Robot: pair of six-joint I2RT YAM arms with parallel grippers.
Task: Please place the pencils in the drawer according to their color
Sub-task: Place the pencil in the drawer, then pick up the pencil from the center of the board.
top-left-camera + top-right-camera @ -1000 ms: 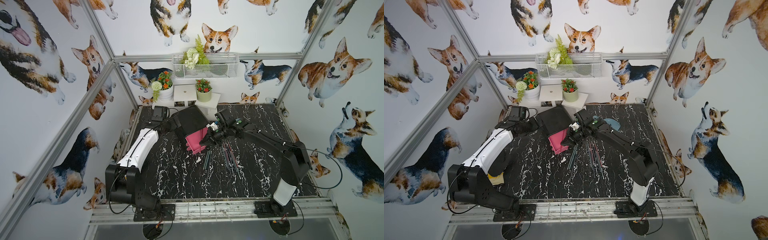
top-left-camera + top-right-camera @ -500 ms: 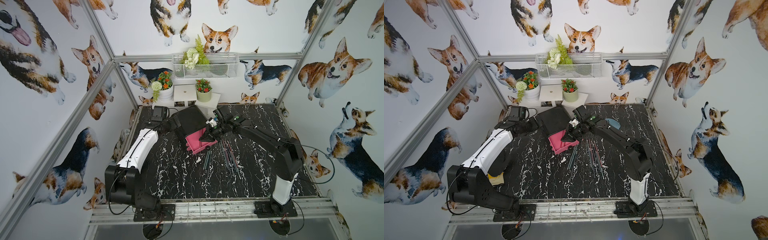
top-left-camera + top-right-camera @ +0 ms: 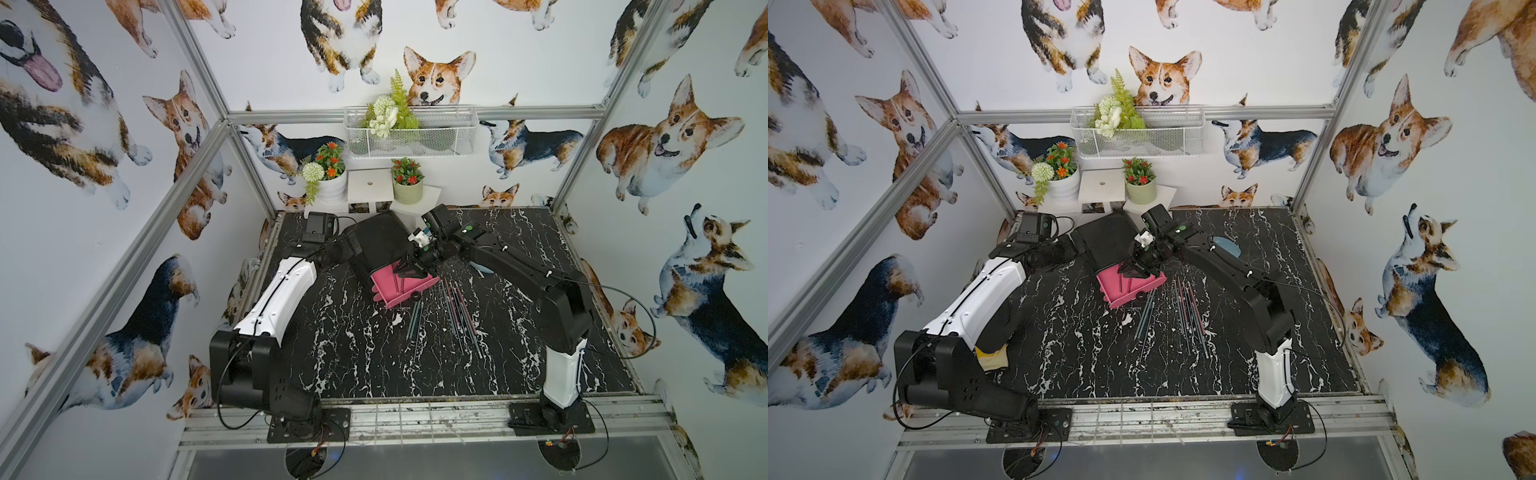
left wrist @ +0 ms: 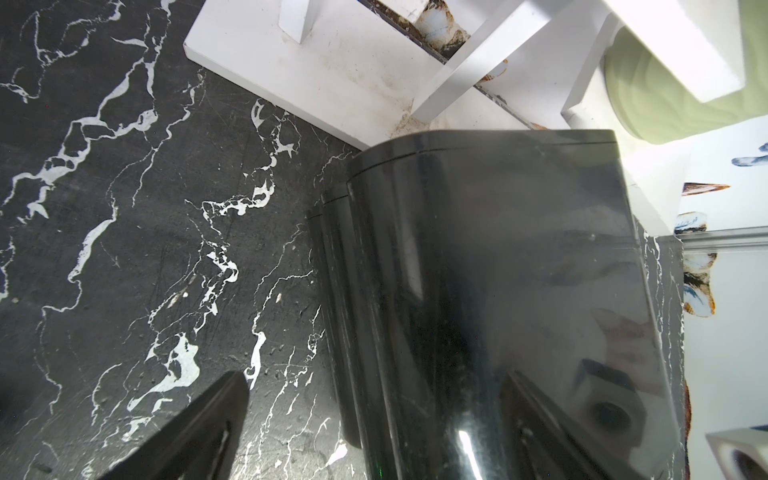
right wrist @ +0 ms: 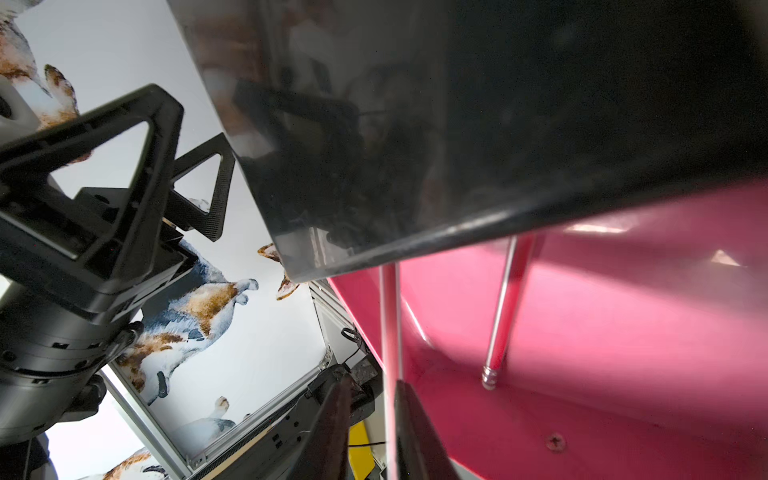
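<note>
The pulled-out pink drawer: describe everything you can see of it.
The pink drawer is a shallow, glossy tray that looks like plastic, with low walls and a round black knob on its front. It sticks partway out of the black chest. Two pinkish-red pencils lie inside it. The right gripper hangs just over it, jaws slightly apart around one pencil.

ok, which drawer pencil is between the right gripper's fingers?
The red pencil nearest the drawer edge, its shaft passing into the right gripper; the other pencil lies free on the drawer floor.
</note>
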